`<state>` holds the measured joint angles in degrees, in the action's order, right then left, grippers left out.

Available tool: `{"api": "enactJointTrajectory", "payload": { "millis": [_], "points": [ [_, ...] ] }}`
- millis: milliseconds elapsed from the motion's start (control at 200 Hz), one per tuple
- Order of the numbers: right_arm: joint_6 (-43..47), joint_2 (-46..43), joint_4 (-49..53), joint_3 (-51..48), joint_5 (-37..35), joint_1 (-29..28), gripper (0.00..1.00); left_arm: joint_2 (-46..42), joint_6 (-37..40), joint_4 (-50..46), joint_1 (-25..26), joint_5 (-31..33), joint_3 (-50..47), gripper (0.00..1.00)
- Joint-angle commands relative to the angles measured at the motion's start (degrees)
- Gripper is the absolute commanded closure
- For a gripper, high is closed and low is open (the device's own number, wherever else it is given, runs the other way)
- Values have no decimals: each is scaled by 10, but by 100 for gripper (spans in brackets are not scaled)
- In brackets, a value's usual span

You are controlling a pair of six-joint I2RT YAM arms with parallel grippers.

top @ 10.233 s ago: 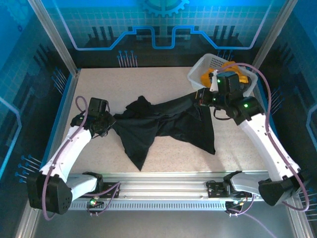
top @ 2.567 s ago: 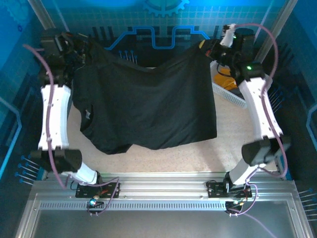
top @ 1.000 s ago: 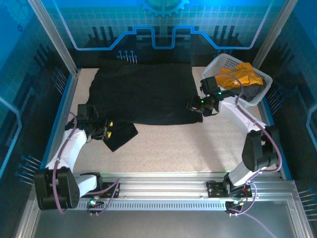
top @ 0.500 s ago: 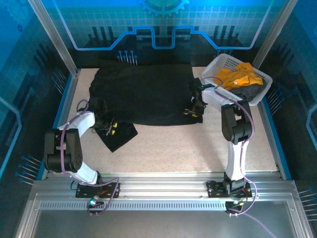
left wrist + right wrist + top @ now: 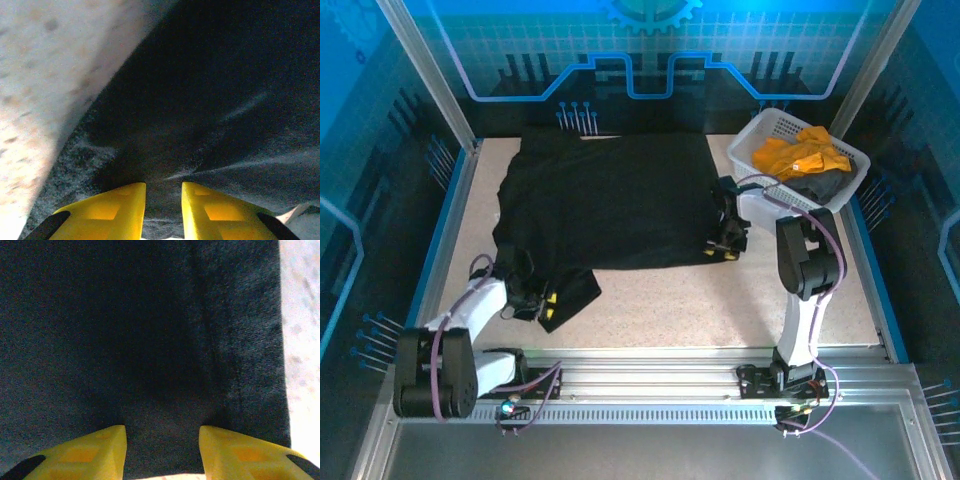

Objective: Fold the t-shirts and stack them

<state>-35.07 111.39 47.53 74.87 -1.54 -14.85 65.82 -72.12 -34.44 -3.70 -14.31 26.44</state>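
Near left, the left gripper (image 5: 163, 186) sits low on the tabletop (image 5: 720, 300), fingers parted over a creased flap of the black shirt (image 5: 610, 200). Mid right, the right gripper (image 5: 161, 430) rests on that shirt's edge, jaws apart, cloth flat beneath. The shirt lies spread out. Far right, the basket (image 5: 775, 115) holds 2 more: the orange shirt (image 5: 800, 155) and the grey shirt (image 5: 820, 187).

We see the large plain black fabric t-shirt (image 5: 605, 200) spread nearly flat on the far half of the table (image 5: 720, 300), a sleeve jutting out at its near left corner. The crumpled orange-yellow fabric t-shirt (image 5: 800, 155) touches the bunched dark grey fabric t-shirt (image 5: 820, 187) in the white plastic lattice basket (image 5: 760, 125).
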Motion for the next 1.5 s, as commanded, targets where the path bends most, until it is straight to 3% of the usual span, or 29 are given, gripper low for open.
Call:
{"api": "enactJointTrajectory", "payload": {
  "millis": [0, 110, 280, 460, 665, 805, 875, 960, 1080, 1235, 1496],
  "points": [
    [4, -46, 22, -47, -21, 14, 56, -44, -26, -71, 10, -28, -25, 73],
    [2, -97, 13, -69, -33, 14, 56, -81, -25, -92, 23, -21, 11, 71],
    [24, -125, 3, -32, -50, -8, 54, -68, 11, -127, 22, 49, 121, 67],
    [23, -124, -2, -3, -37, -25, 53, 4, 116, -167, -41, 151, 227, 58],
    [22, -153, -21, -33, 3, -9, 50, 86, 182, -111, -170, 87, 241, 58],
    [8, -175, -31, -82, 35, 37, 51, 110, 198, -129, -184, 64, 242, 60],
    [10, -187, -29, -100, 41, 53, 51, 82, 190, -147, -166, 60, 218, 60],
    [16, -196, -22, -108, 42, 62, 51, 50, 174, -188, -100, 81, 191, 57],
    [9, -197, -12, -112, 45, 63, 50, -35, 53, -215, 3, 103, 109, 54],
    [-16, -184, -24, -126, 69, 66, 47, -108, -38, -232, 61, 93, 42, 53],
    [-32, -162, -48, -150, 89, 79, 45, -26, -76, -149, 126, 83, 28, 49]
  ]
}}
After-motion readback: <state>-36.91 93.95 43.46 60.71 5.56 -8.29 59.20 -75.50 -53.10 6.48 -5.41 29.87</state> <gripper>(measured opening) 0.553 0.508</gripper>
